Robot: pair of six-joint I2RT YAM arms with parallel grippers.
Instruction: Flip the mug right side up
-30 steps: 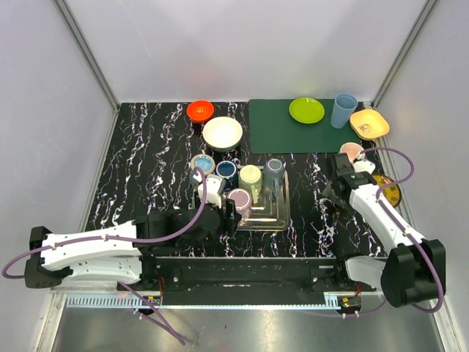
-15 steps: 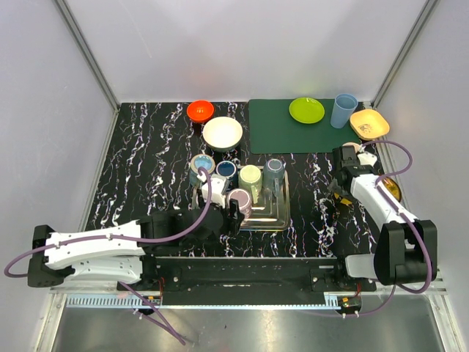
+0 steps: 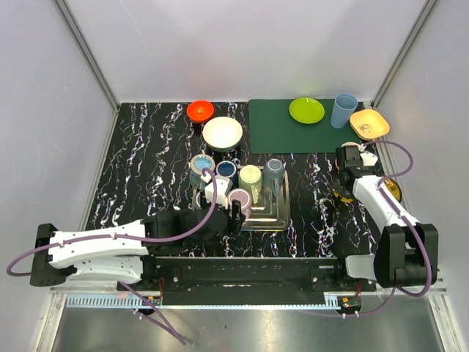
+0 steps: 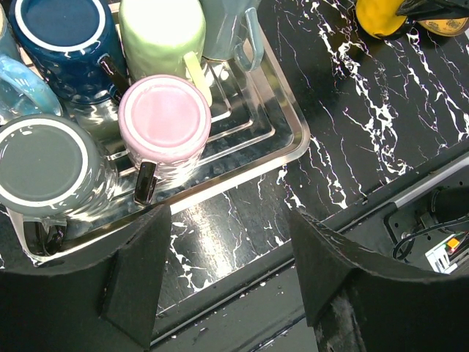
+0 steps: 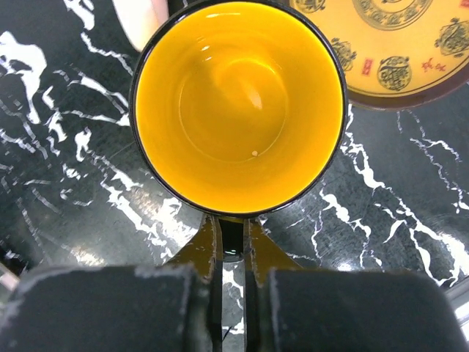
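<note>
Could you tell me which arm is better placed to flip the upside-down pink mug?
Left: the open left gripper hovers close by the pink mug; the right gripper is shut on the yellow mug.

the right arm point(image 3: 377, 202) has pulled its jaws, clamped on the yellow mug point(image 5: 239, 106), back and right, away from the tray point(image 3: 275, 216), beside the pink cup point(image 5: 139, 15). the left arm point(image 3: 110, 242) has barely moved, with the pink mug point(image 4: 164, 117) still just ahead of its jaws.
</note>
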